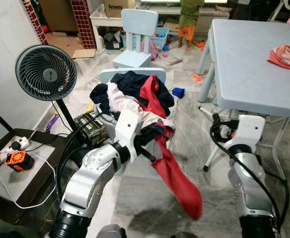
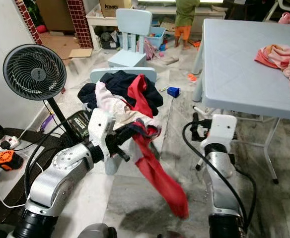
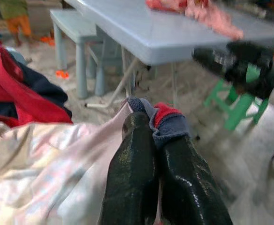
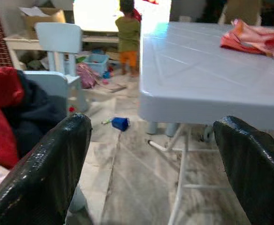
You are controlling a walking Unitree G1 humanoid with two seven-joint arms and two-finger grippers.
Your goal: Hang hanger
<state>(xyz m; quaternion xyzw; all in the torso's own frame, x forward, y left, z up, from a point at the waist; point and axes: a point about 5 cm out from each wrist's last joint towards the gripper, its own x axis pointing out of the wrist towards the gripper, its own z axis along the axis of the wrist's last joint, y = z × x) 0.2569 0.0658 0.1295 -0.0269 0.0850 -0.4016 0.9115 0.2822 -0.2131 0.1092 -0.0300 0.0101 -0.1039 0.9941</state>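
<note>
Left tool (image 3: 156,136) pinching red garment (image 1: 177,178); box (image 1: 121,6) reads "Amway".

"Amway" on the cardboard box (image 1: 119,7) at the back.

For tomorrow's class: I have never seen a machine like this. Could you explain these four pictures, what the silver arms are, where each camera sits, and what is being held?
This is a humanoid robot in a home. Two pictures come from cameras in its head, looking down at its silver arms. The other two come from a camera on each wrist, looking along that arm's black fingers. The left pincer is shut on a red garment, which hangs from a pile of clothes heaped on a small pale blue chair. The right pincer is open, holds nothing and points towards a grey table with a pink cloth on it. A black fan stands to the robot's left. A person stands far back.
</note>
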